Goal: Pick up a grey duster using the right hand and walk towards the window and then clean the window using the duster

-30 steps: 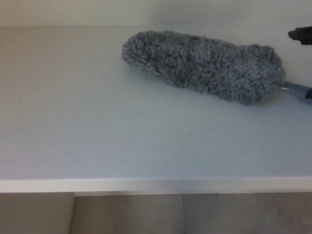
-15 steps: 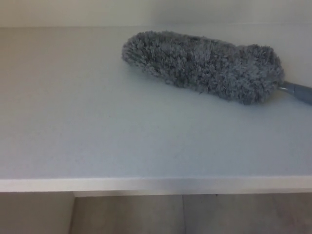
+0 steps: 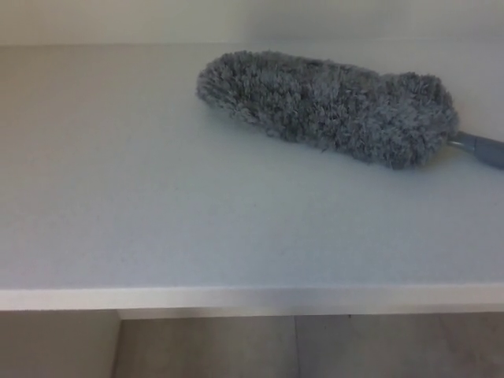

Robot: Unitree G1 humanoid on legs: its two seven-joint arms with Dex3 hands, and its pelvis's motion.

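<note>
A grey fluffy duster (image 3: 331, 106) lies on the white table (image 3: 157, 205) toward the back right, its head slanting from upper left down to the right. Its grey-blue handle (image 3: 480, 146) leaves the picture at the right edge. Neither of my hands shows in the head view.
The table's front edge (image 3: 252, 298) runs across the bottom of the picture, with grey floor (image 3: 315, 346) below it. A pale wall (image 3: 157, 20) stands behind the table.
A black hand tip that showed at the upper right edge one second ago has left the picture. The duster has not moved.
</note>
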